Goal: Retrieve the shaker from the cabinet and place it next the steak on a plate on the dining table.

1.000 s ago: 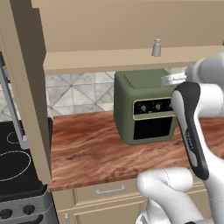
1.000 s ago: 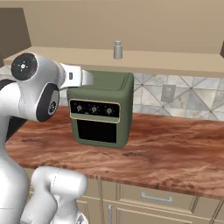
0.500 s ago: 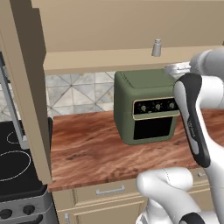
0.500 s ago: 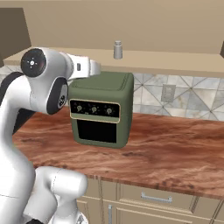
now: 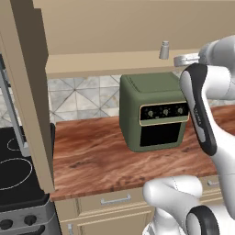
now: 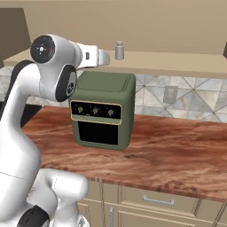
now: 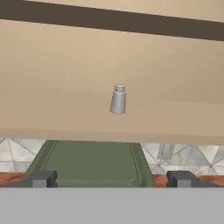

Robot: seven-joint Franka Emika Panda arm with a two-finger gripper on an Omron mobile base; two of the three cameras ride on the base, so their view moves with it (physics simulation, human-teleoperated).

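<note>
The shaker [image 5: 164, 50] [image 6: 119, 50] [image 7: 118, 99], small, pale grey and cylindrical, stands upright on the bottom shelf of the open tan cabinet [image 5: 114, 62] [image 6: 177, 62] [image 7: 65, 109]. My gripper [image 5: 178, 59] [image 6: 106, 56] [image 7: 111, 179] is open at shelf height, just in front of the shelf's edge. It points at the shaker and stays short of it. Both dark fingertips [image 7: 41, 178] stand wide apart with nothing between them. The steak, the plate and the dining table are out of view.
A green countertop oven [image 5: 153, 112] [image 6: 104, 111] [image 7: 92, 164] sits right below the shelf on the wood-grain counter [image 5: 92, 156] [image 6: 177, 150]. The cabinet's open door [image 5: 25, 87] hangs at the left above a black stove [image 5: 13, 170]. Tiled wall lies behind.
The arm has lifted the hand from in front of the oven's top up to shelf level, toward the shaker. The jaws stay wide open.
</note>
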